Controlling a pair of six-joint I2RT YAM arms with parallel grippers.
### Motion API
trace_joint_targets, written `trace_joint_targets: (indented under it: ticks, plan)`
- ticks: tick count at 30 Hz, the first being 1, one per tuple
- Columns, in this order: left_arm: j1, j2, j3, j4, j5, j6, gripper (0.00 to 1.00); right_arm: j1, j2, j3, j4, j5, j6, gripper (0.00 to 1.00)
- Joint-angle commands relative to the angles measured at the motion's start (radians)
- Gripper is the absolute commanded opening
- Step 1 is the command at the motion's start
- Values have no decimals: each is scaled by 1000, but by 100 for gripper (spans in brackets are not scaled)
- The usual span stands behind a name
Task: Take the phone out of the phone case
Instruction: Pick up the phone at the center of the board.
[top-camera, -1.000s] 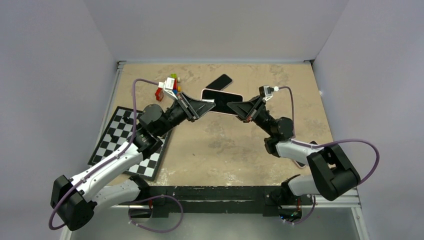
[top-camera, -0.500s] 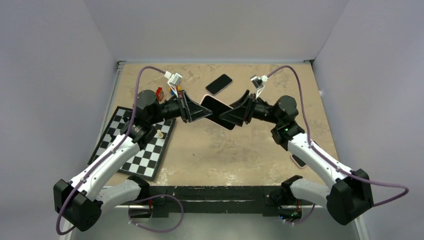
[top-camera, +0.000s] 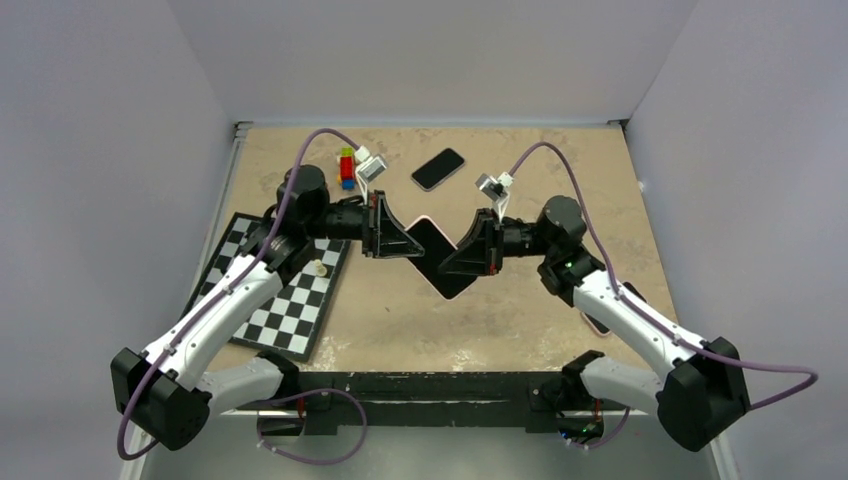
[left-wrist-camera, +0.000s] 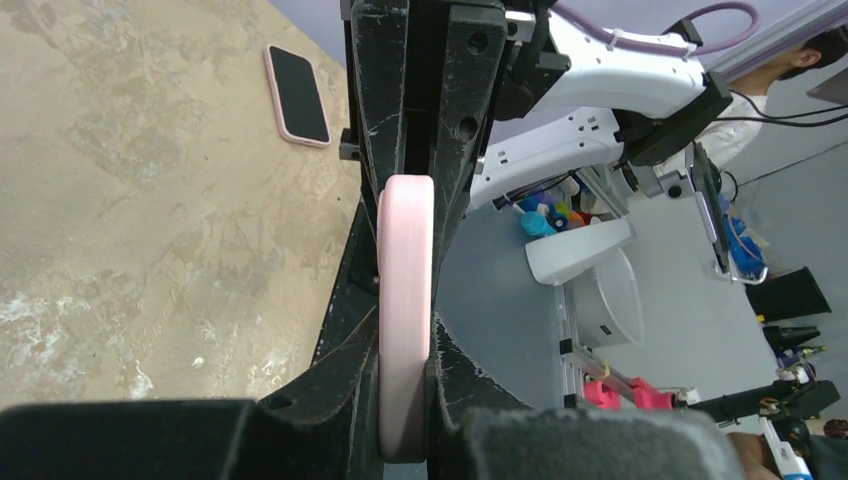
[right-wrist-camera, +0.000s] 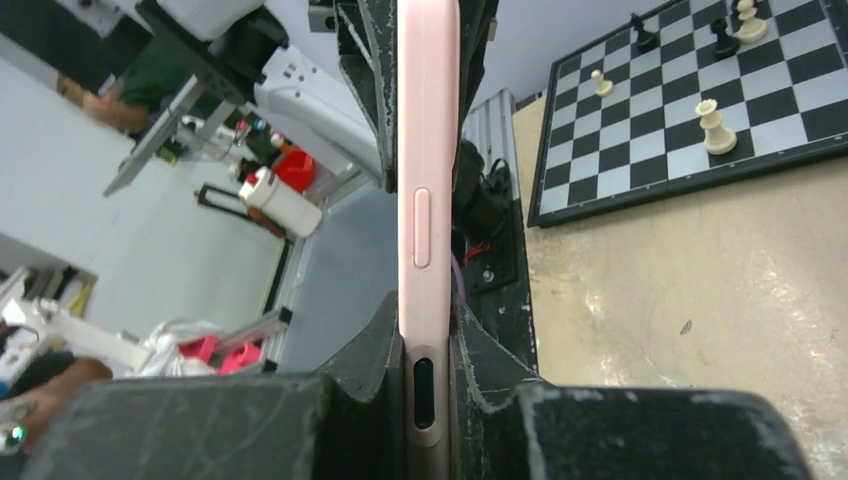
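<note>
Firmly, the left gripper (top-camera: 408, 243) and right gripper (top-camera: 458, 262) clamp opposite ends of the pink phone case (left-wrist-camera: 405, 320), phone (top-camera: 438, 262) inside, held above the table (top-camera: 560, 160) centre. A second phone (top-camera: 438, 168) lies farther back, a chessboard (top-camera: 270, 295) to the left.

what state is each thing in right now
cased phone, held in the air from both sides, phone not yet out
left fingers, shut on cased phone
right fingers, shut on cased phone
spare phone, lying flat, screen dark
chess pieces, upright
</note>
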Motion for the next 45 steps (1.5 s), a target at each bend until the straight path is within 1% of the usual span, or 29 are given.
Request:
trace_joint_targets:
  ticks: [1,2,4,7,9,13,17,21,23,24,25,27,28,29,30,32,33,34,35,38,40,43,44,45]
  plan:
    - [-1,-23,-12,252,-86,-223,19,11,-57,-83,217,183,133,0]
    - [-1,-28,-53,352,-108,-298,21,12,-62,-111,313,214,185,0]
    - [-1,-40,-106,448,-165,-387,21,13,-54,-135,433,257,254,0]
    - [-1,-59,-151,534,-236,-446,21,14,-31,-137,507,285,306,0]
    - [-2,-59,-141,531,-265,-449,20,20,-9,-117,502,281,305,0]
    - [-3,-24,-114,577,-253,-481,19,30,15,-99,521,295,307,0]
    - [-3,16,-70,574,-225,-476,17,31,18,-59,440,300,268,0]
    - [-3,54,-38,575,-170,-477,22,31,9,-30,371,316,237,0]
    - [-3,59,-34,576,-147,-474,26,31,4,-28,366,332,239,0]
    - [-2,55,-35,573,-142,-467,26,31,3,-30,372,339,242,0]
    - [-3,53,-31,565,-138,-454,22,31,4,-31,373,345,241,0]
    - [-3,52,-14,534,-138,-421,9,31,9,-17,336,348,213,0]
    - [-3,52,-4,526,-138,-410,0,31,11,-4,279,347,190,0]
    - [-2,53,6,511,-139,-394,0,32,15,10,250,346,165,8]
    - [1,54,23,481,-141,-361,0,31,16,22,187,348,141,23]
    - [10,60,58,402,-136,-307,0,29,12,41,102,353,90,59]
    - [19,63,70,377,-128,-289,0,28,5,44,61,361,65,71]
    - [32,67,75,364,-118,-281,0,26,-6,42,25,371,38,77]
    - [53,72,78,361,-100,-281,0,17,-23,41,-13,378,14,80]
    - [119,92,75,361,-28,-293,0,-27,-47,33,-120,350,-65,84]
    - [152,95,61,386,11,-291,0,-51,-61,17,-164,329,-104,85]
    - [174,98,38,415,47,-248,0,-60,-76,17,-250,353,-195,85]
    - [176,101,33,425,58,-241,0,-59,-90,6,-236,345,-209,86]
    - [178,109,24,445,77,-242,0,-58,-100,-21,-186,304,-198,86]
